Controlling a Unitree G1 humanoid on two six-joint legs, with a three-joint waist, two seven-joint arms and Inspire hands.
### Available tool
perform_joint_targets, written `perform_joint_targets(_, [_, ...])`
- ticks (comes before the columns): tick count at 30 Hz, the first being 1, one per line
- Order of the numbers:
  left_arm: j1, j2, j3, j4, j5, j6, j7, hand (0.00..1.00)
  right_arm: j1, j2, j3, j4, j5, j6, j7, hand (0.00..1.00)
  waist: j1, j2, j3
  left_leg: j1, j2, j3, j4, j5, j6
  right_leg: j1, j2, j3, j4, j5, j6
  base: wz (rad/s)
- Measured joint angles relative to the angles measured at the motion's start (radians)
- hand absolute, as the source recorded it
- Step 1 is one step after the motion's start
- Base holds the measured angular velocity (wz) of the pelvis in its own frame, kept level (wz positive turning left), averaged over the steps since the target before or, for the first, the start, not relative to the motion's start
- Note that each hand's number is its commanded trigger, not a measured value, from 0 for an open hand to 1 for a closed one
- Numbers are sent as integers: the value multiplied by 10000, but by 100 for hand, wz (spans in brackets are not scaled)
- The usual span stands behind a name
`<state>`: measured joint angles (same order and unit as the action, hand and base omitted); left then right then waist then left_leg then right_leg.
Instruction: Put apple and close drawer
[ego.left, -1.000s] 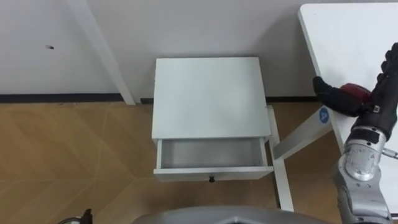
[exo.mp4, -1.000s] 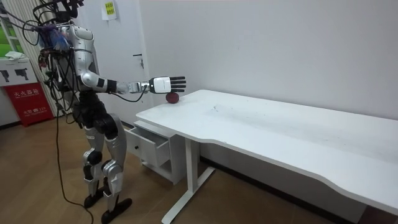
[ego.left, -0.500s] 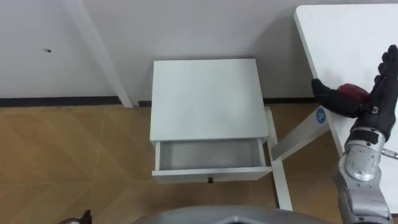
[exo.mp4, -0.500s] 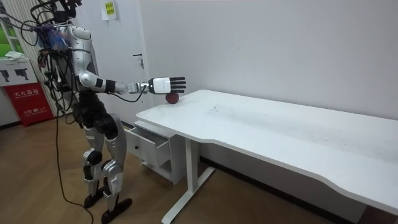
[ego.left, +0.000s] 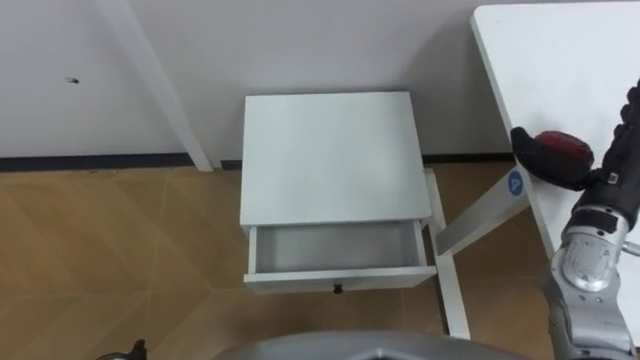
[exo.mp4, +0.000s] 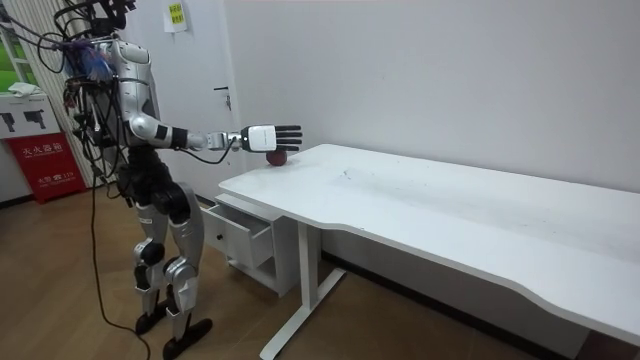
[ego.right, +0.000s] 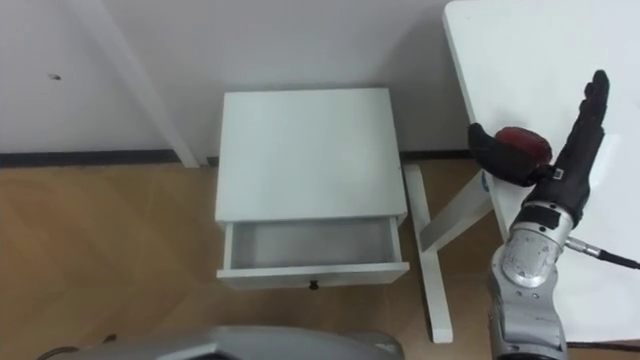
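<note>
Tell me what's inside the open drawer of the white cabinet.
The drawer shows a bare bottom: nothing lies on the part that shows. Its rear part runs under the cabinet top and is hidden. The apple sits on the white table beside the right hand.

A plain white wall (exo.mp4: 450, 80) runs behind a long white counter (exo.mp4: 450, 215) on white legs (exo.mp4: 307, 270). A dark baseboard (ego.left: 90, 158) meets a floor (ego.left: 100, 240) of light brown wood-patterned planks. A small white cabinet (ego.left: 325, 150) stands against the wall, just beside the counter's end. At the room view's left a red box (exo.mp4: 45, 165) stands on the floor, and a yellow-green sign (exo.mp4: 176, 14) hangs high on the wall.
</note>
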<state>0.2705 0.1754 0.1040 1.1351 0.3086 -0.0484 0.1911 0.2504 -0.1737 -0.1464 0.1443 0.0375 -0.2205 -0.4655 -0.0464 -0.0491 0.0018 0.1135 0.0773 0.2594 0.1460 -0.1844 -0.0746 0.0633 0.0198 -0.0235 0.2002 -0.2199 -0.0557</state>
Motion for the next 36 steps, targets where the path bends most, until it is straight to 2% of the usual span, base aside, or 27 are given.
perform_joint_targets(5, [0, -4, 160, -32, 250, 149, -65, 0, -290, -71, -261, 2, -16, 47, 18, 0, 8, -31, -13, -16, -8, 3, 0, 0, 0, 60, 1, -102, -102, 1, 0, 2])
perform_joint_targets(8, [4, -4, 170, -59, 270, 174, -63, 0, -484, -336, -369, 2, -14, 47, 28, 0, 18, -30, -15, -2, 2, 1, 0, 0, 0, 86, 2, -134, -107, 1, 0, 1])
perform_joint_targets(11, [12, -5, 168, -59, 348, 229, -63, 0, -529, -354, -367, 98, -103, 70, 124, 0, 26, -41, -14, 33, 29, 1, 0, -1, 0, 140, -15, -398, -109, 2, -1, 3])
perform_joint_targets(15, [12, -7, 168, -64, 357, 289, -61, 0, -530, -352, -343, 346, -126, 441, 325, 0, 61, -40, -2, 50, 38, 0, 0, -1, 0, 192, -47, -576, -130, 2, -1, 7])
perform_joint_targets(20, [59, -33, 168, -167, 378, 410, -61, 0, -530, -351, -321, 491, -125, 660, 618, 0, 263, -51, 5, 42, 26, 1, 0, -1, 1, 176, -77, -680, -131, 1, -1, 1])
perform_joint_targets(28, [95, -32, 169, -171, 376, 708, -62, 0, -537, -346, -318, 1134, -416, 735, 1111, 0, 264, -142, -17, 48, -13, -1, 24, -1, 1, 207, -130, -743, -144, 2, 3, 2])
perform_joint_targets(30, [94, -38, 167, -175, 376, 730, -61, 0, -535, -345, -311, 1190, -436, 1015, 1228, 0, 255, -133, -16, 46, -13, -2, 27, 0, 1, 209, -130, -732, -132, 2, 3, 0])
perform_joint_targets(35, [94, -39, 171, -183, 375, 929, -62, 0, -534, -346, -280, 1190, -471, 1304, 1605, 0, 257, -122, -17, 47, -12, -4, 27, 0, 1, 210, -126, -712, -137, 2, 3, 0])
perform_joint_targets(36, [96, -38, 180, -185, 375, 934, -63, 0, -534, -345, -275, 1190, -479, 1345, 1689, 13, 249, -133, -12, 47, -12, -6, 27, 0, 2, 210, -126, -709, -140, 2, 3, 0])
